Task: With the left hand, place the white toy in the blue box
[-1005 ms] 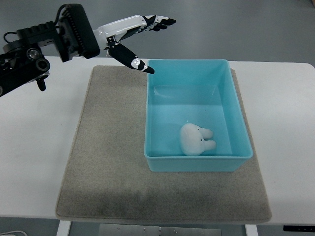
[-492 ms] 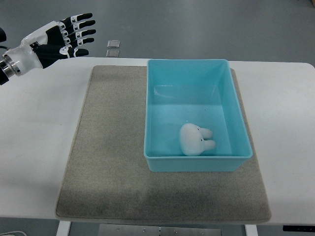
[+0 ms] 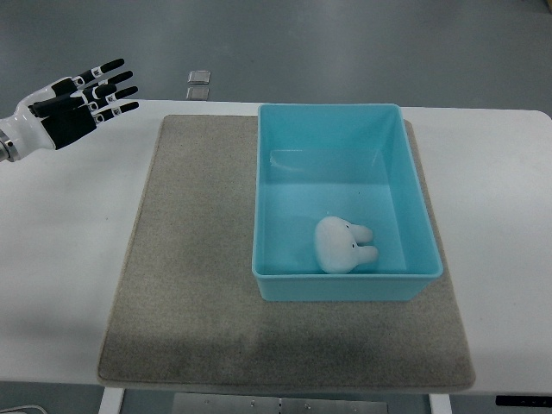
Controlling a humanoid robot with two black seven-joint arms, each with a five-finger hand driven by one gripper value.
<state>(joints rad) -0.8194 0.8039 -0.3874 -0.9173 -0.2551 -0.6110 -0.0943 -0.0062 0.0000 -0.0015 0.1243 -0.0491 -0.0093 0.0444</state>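
White toy (image 3: 343, 244) sat inside blue box (image 3: 345, 203); left hand (image 3: 71, 105) was splayed wide, empty, far left. Risk looked minimal: only a stray swing clipping the box rim.

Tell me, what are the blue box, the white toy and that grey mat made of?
Blue box: likely smooth plastic, with glossy reflections on its floor. White toy: looks soft, probably plush, rounded and matte. Grey mat: seems felt or short-pile fabric, dull and finely textured.
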